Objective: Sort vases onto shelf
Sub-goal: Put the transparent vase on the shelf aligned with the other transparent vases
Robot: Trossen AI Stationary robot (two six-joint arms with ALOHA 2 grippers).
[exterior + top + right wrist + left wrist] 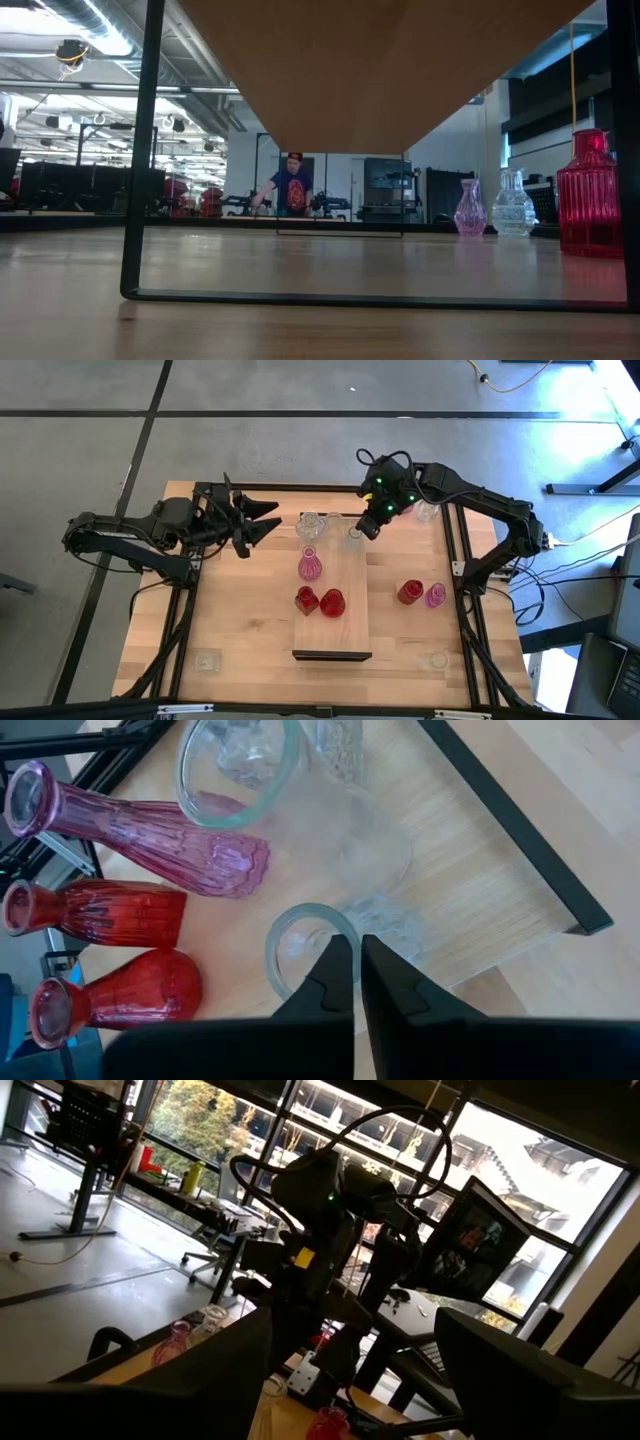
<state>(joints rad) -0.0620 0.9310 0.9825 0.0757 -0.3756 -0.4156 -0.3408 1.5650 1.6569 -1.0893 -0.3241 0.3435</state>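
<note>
Your right end effector is hovering with its fingers pressed together, pinching the rim of a clear vase at the far end of the shelf. In the right wrist view the tips are sitting at that vase's rim — a nudge could tip it against the other clear vase just beside it. The pink vase and two red vases are standing mid-shelf, so a rolling vase could knock them. Your left end effector is waiting spread wide above the surface — well apart.
</note>
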